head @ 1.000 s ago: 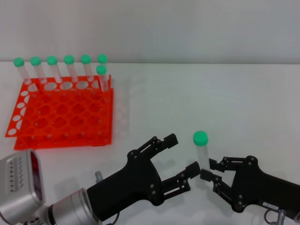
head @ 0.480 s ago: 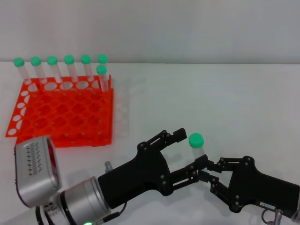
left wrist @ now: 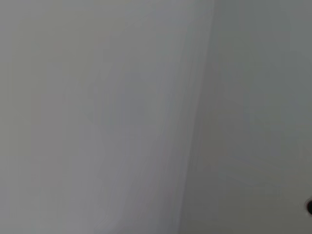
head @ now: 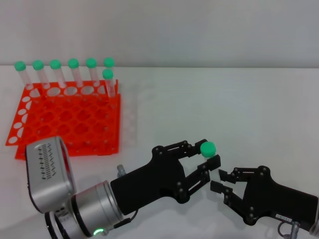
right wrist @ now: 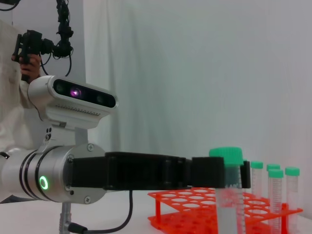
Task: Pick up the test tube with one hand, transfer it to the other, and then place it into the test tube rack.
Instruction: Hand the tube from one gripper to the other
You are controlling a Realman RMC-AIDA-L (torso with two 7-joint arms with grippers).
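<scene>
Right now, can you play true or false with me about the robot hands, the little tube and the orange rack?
1. The left gripper is closing around the test tube just under its green cap. True.
2. The right gripper is squeezing the tube. True: its fingers are closed on the lower part of the tube.
3. The test tube rack is orange-red and sits on the table on the robot's left side. True.
4. The rack has no tubes in it. False: seven green-capped tubes stand along its far edge.
5. The held tube is lying flat. False: the right wrist view shows it upright, cap on top.
</scene>
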